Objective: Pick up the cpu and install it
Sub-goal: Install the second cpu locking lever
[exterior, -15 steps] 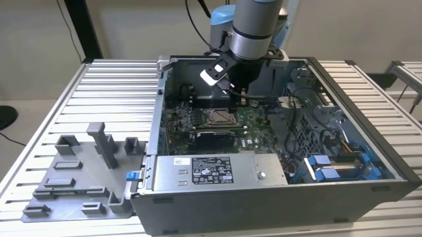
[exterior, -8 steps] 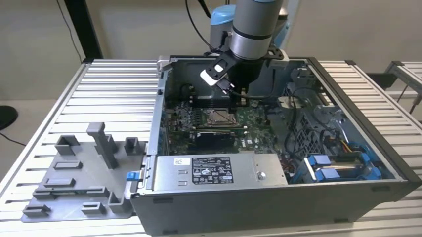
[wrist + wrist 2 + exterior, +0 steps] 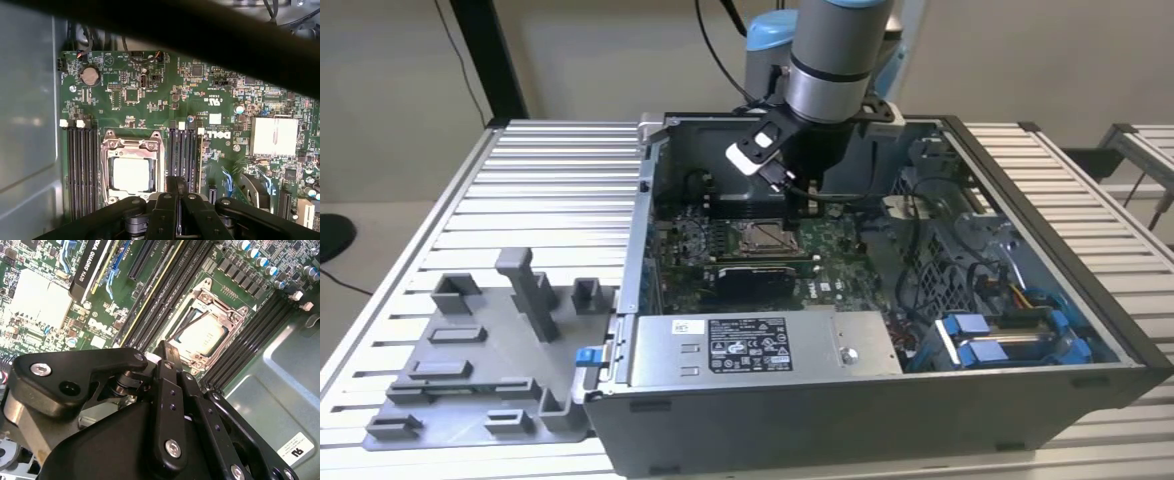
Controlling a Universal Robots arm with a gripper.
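Gripper [image 3: 175, 187] fingers pressed together with nothing between them, hovering above the motherboard [image 3: 150, 100] just beside the socket [image 3: 131, 170], cpu [image 3: 131, 175] lying flat inside that socket's metal frame in both wrist views, all inside the open computer case [image 3: 1067, 390] on the slatted table [image 3: 520, 180].

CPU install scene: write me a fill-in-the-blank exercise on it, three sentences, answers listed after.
1. The cpu lies inside the metal-framed ____ on the motherboard.
2. The motherboard's board colour is ____.
3. In the exterior view, the gripper hangs inside the open computer ____, above the motherboard.

Missing words: socket; green; case
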